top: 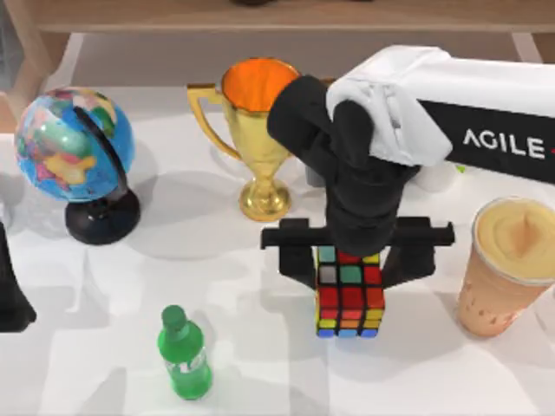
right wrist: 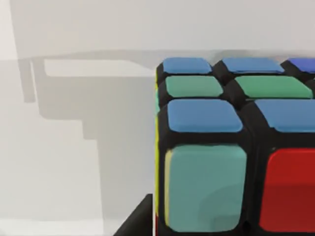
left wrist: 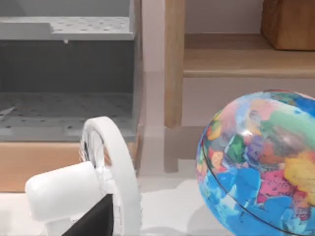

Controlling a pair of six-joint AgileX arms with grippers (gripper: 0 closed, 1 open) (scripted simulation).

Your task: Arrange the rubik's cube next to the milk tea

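one gripper at work: the right gripper (top: 349, 276) is clamped on the rubik's cube (top: 349, 290), well left of the milk tea (top: 509, 264). advise a level carry rightward, setting it down just beside the cup without contact. left arm idles at the left edge.

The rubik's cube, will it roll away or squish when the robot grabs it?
Probably neither. The rubik's cube has flat faces and square corners, so it should sit rather than roll. It looks hard, so likely stiff between the right gripper fingers. Its smooth squares might slip a little.
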